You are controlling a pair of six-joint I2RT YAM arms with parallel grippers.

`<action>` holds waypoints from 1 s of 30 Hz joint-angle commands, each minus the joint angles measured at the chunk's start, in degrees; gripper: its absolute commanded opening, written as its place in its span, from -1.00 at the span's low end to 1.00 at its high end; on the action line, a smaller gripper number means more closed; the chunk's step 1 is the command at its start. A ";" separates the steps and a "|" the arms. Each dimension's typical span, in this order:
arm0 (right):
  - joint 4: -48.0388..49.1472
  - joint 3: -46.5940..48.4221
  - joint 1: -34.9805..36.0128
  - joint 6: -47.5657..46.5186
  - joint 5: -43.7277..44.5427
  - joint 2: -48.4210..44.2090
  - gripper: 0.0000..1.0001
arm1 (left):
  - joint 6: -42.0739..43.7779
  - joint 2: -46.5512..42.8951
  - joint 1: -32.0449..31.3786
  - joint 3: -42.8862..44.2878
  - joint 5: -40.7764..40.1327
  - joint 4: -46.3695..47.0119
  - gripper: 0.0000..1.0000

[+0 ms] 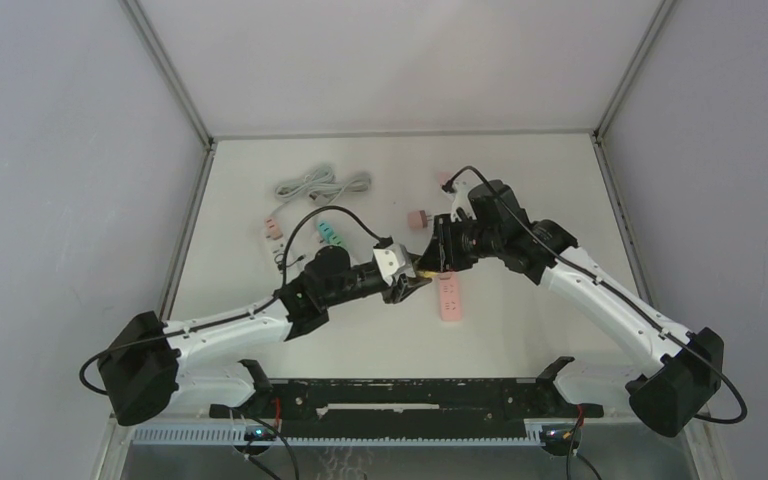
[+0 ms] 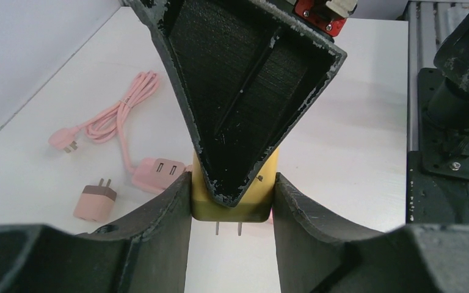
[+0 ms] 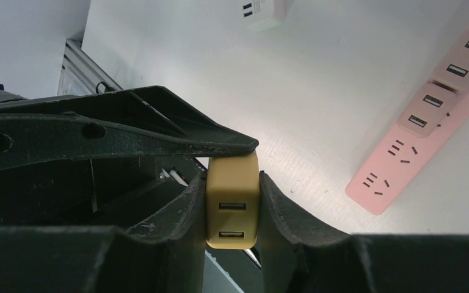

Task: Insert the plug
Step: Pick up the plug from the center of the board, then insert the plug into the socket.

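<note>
A yellow plug (image 1: 427,269) with two USB ports hangs above the table between both arms. My left gripper (image 2: 232,186) is opening at the plug's (image 2: 231,206) sides, its two prongs pointing toward that camera. My right gripper (image 3: 232,183) comes from the opposite side, and both its fingers press the plug's (image 3: 232,204) flanks. One finger of the right gripper (image 2: 250,91) lies over the plug in the left wrist view. The pink power strip (image 1: 449,297) lies flat on the table just below and right of the plug, its sockets (image 3: 403,152) facing up.
A pink adapter (image 1: 418,220) and the strip's pink cable and plug (image 2: 116,116) lie behind the grippers. A white charger (image 3: 259,12), a coiled grey cable (image 1: 320,185), a teal plug (image 1: 328,232) and a small pink piece (image 1: 273,228) lie at the back left. A black rail (image 1: 400,395) runs along the near edge.
</note>
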 commanded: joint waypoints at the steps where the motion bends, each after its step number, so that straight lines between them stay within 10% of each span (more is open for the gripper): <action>1: -2.83 3.21 1.06 -3.09 2.68 -1.53 -1.00 | -7.11 0.31 0.04 -2.91 -3.83 4.93 0.04; 12: -6.91 3.60 2.12 -4.09 13.56 -1.90 -1.00 | -26.87 0.94 0.04 -8.89 -7.71 10.71 0.57; 30: -5.67 -2.93 5.41 -2.87 28.95 1.00 -1.00 | -61.58 22.58 0.04 -8.03 -6.57 22.23 0.40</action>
